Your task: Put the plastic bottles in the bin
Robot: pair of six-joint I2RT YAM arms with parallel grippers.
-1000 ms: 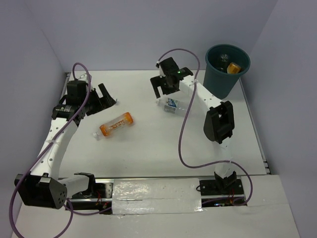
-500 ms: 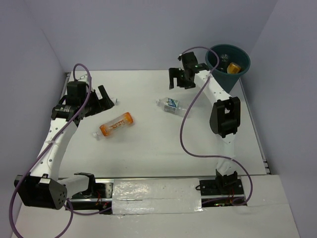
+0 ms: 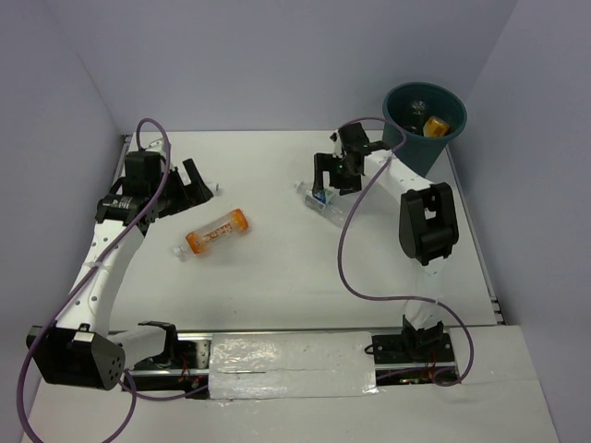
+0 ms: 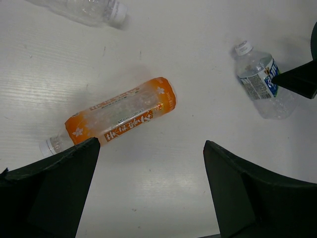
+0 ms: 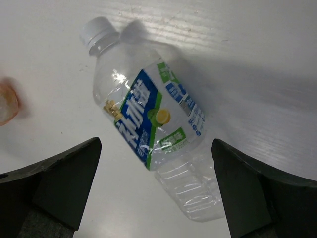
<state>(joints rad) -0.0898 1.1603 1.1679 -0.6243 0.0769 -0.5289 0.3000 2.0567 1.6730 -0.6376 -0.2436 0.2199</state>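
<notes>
The clear bottle with a blue-white label (image 3: 319, 196) lies on the table, and my open right gripper (image 3: 331, 175) hovers over it. In the right wrist view the bottle (image 5: 151, 129) lies between the spread fingers of the right gripper (image 5: 156, 143), cap to the upper left. One orange bottle (image 3: 214, 231) lies left of centre, and it also shows in the left wrist view (image 4: 121, 114). My left gripper (image 3: 189, 180) is open and empty; in its wrist view (image 4: 151, 145) bottles lie on the table below it. The clear unlabelled bottle (image 4: 89, 10) lies near it. Another orange bottle (image 3: 435, 125) lies inside the dark teal bin (image 3: 416, 152).
The bin stands at the table's far right corner. Purple cables loop from both arms over the table. The labelled bottle and a right fingertip (image 4: 297, 82) show at the right of the left wrist view. Walls close in the back and sides.
My right gripper swung up toward the bin, then came back down over the labelled bottle, which stayed on the table. The left arm has not moved.
</notes>
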